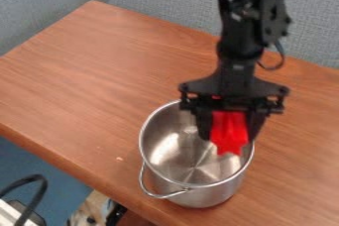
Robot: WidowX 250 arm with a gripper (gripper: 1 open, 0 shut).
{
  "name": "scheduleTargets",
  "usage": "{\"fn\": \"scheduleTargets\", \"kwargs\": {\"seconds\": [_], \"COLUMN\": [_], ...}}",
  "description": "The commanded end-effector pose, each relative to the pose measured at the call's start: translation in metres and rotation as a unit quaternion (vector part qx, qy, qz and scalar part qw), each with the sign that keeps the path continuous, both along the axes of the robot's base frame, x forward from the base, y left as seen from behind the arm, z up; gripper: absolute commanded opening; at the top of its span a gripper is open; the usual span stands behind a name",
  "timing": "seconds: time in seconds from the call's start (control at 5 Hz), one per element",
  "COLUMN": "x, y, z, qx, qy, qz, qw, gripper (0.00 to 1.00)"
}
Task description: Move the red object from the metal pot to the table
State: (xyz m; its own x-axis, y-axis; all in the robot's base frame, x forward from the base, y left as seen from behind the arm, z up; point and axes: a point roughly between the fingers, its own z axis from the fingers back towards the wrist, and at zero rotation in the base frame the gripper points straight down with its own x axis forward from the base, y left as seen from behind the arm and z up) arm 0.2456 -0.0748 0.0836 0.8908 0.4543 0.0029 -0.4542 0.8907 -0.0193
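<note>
Tabletop [93, 61] of reddish wood fills the frame's left and upper part, the steel pot [185, 161] sits lower centre, and over its right rim the gripper [229, 123] clamps the red bar [231, 131], long axis upright.

Grey-blue wall [54, 2] behind; black cable [24, 192] + pale clutter [90, 210] below, bottom left.

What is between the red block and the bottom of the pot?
Nothing, in the camera view. The end effector holds the red block over the pot; below it shows only the pot's bare shiny inside.
</note>
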Motion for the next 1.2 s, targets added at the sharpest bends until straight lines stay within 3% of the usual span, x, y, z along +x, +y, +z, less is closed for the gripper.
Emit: {"fn": "scheduleTargets", "kwargs": {"seconds": [0.0,0.4,1.0], "x": [0.022,0.029,0.011], "y": [0.016,0.001,-0.001], "z": [0.011,0.002,0.002], "qx": [-0.012,-0.017,-0.008], "qy": [-0.034,-0.040,-0.038], "qz": [0.008,-0.027,-0.025], "qw": [0.9993,0.9987,0.9990], "gripper": [0.00,0.00,0.00]}}
